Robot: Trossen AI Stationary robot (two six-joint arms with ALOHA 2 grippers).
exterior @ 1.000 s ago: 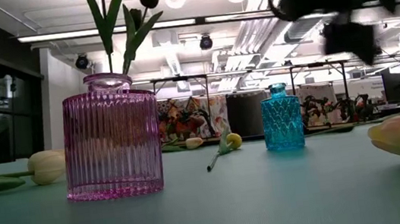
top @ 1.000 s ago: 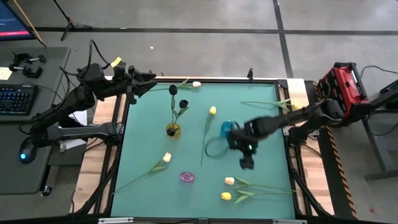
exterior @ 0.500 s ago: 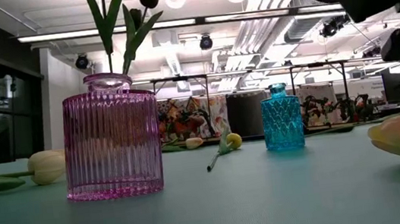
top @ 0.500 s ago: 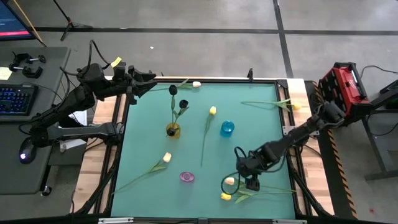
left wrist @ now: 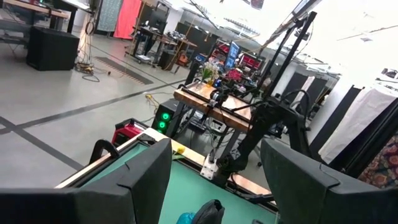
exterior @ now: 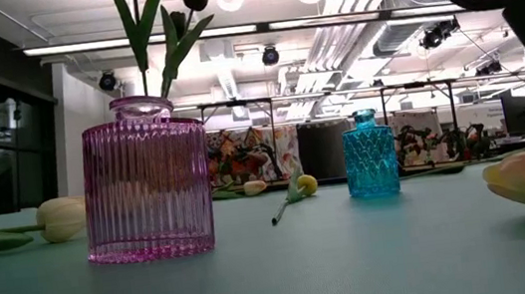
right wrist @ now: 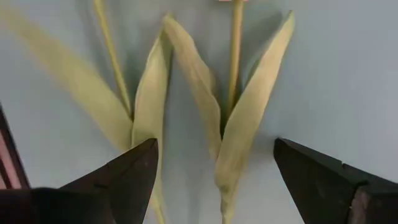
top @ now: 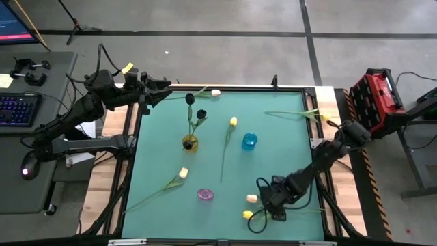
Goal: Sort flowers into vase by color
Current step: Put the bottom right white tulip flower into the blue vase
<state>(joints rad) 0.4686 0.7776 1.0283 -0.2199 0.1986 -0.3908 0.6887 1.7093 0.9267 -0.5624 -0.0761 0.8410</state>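
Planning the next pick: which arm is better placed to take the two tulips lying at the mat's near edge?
Right. The right gripper hangs over the two tulips, fingers open around their leaves. The left gripper waits at the far corner.

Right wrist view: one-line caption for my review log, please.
Open right gripper poised over two tulip stems and their leaves on the mat.

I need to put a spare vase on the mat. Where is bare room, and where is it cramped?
Free: the mat's near-left corner, below the cream tulip, and the stretch right of the blue vase. Crowded: around the yellow vase with black tulips, and the near-right, where the right end effector, open, hovers over two lying tulips.
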